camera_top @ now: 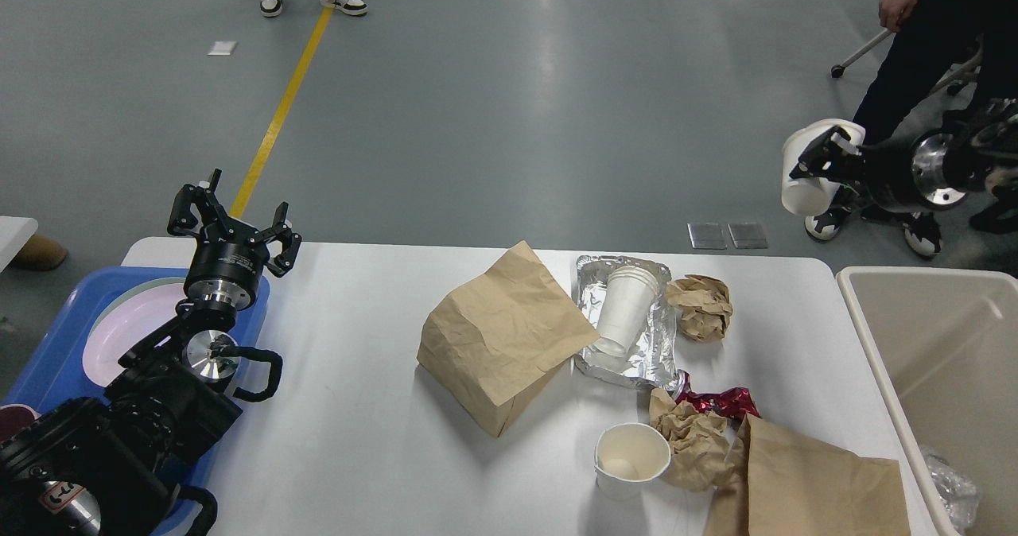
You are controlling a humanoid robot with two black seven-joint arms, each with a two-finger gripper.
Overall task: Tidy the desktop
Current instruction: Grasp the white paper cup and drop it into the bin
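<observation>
**Inspector:** Your tidy-up is at an early stage. Your right claw [813, 172] is clamped on a white paper cup [803, 190] and holds it high, off the large white rectangular table [358, 377] and beyond its far right corner. The cup is not yet over the beige rectangular bin [883, 345] standing just beside the table's right end.

**Operator:** What is left on the table?

**Inspector:** Most of it. You have a large brown paper bag [501, 337] at the centre, a crumpled foil tray [660, 353] with a stack of white cups [624, 309] lying in it, a crumpled brown paper ball [701, 305] touching the tray's right edge, a red foil wrapper [720, 401], a second brown paper wad [692, 440], an upright white paper cup [631, 458] near the front, and a flat brown paper bag [803, 480] at the front right corner. I judge each still needs removing.

**Operator:** And the bin?

**Inspector:** Largely bare; one clear crumpled item [950, 488] shows in its near corner.

**Operator:** The left side?

**Inspector:** Your left claw [235, 218] has its fingers spread apart, grips nothing, and hangs above the blue plastic tray [56, 337], which holds a pale round plate [131, 321].

**Operator:** Surface and room?

**Inspector:** The table is smooth, matte, round-cornered. The floor is glossy grey with a yellow line [286, 99]. Note people standing at the far left and far right; the right one is close behind your raised cup.
</observation>
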